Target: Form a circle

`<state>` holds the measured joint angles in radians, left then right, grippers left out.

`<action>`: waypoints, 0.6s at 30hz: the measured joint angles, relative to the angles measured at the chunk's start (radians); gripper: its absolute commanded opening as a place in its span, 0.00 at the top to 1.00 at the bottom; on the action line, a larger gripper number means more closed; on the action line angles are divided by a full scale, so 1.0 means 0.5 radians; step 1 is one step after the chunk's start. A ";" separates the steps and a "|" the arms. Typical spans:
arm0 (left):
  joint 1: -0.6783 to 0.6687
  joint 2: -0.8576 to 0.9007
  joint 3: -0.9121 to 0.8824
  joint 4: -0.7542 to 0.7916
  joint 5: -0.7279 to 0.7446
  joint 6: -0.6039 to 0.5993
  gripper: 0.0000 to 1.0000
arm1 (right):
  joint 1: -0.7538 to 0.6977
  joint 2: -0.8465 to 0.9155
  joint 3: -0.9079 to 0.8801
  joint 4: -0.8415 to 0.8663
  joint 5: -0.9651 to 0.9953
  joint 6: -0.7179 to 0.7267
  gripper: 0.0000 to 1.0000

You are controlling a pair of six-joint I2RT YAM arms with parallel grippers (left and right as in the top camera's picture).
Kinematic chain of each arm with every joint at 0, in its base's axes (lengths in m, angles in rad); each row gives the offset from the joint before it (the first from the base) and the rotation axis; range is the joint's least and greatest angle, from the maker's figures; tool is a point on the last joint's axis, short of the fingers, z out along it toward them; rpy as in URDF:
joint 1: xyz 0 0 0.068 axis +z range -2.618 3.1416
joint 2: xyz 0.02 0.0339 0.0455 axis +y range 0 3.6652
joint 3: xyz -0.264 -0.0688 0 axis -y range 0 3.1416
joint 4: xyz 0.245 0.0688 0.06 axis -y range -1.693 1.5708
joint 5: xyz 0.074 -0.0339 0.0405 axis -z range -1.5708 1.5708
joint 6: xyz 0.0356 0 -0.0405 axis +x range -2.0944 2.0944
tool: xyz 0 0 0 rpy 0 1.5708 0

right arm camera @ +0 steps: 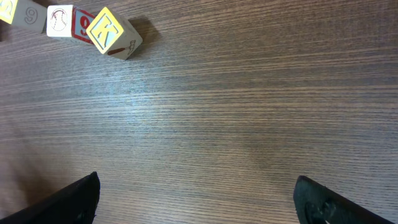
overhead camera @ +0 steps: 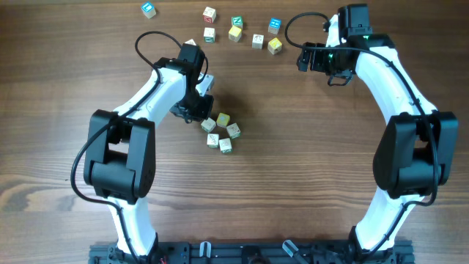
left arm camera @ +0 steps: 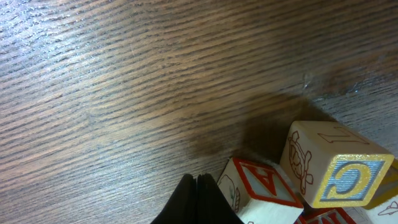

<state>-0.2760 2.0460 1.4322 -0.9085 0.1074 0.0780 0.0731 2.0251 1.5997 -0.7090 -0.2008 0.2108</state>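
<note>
Your left hand (left arm camera: 198, 185) is pinched shut on nothing, its tip low beside the circle (overhead camera: 222, 132) in the middle of the bench (overhead camera: 315, 161), probably to nudge cubes inward. Your right hand (overhead camera: 311, 57) hangs wide open near the loose scatter (overhead camera: 242, 31). Legible letters are on the A cube (left arm camera: 258, 186), the C cube (left arm camera: 351, 177) and the K cube (right arm camera: 112, 32).

Light was even and fairly bright, seemingly from above. A pale sheen streaked the table (left arm camera: 93, 56) in the left wrist view, where a soft shadow darkened the wood beside the nearest cube (left arm camera: 311, 155), itself slightly blurred. The overhead view stayed sharp throughout.
</note>
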 measured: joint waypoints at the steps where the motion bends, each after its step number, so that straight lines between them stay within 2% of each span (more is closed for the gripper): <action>1: 0.000 0.000 0.000 0.001 0.000 0.000 0.95 | -0.001 0.000 0.000 -0.001 0.000 0.000 0.00; 7: -0.027 0.000 -0.042 0.112 0.000 0.000 0.95 | 0.000 0.000 0.000 0.000 0.000 0.000 0.00; 18: -0.041 0.000 -0.073 0.113 0.007 0.000 0.95 | 0.000 0.000 0.000 0.000 0.000 0.000 0.00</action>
<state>-0.2966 2.0460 1.3956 -0.8520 0.1108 0.0780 0.0731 2.0251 1.5997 -0.7090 -0.2008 0.2108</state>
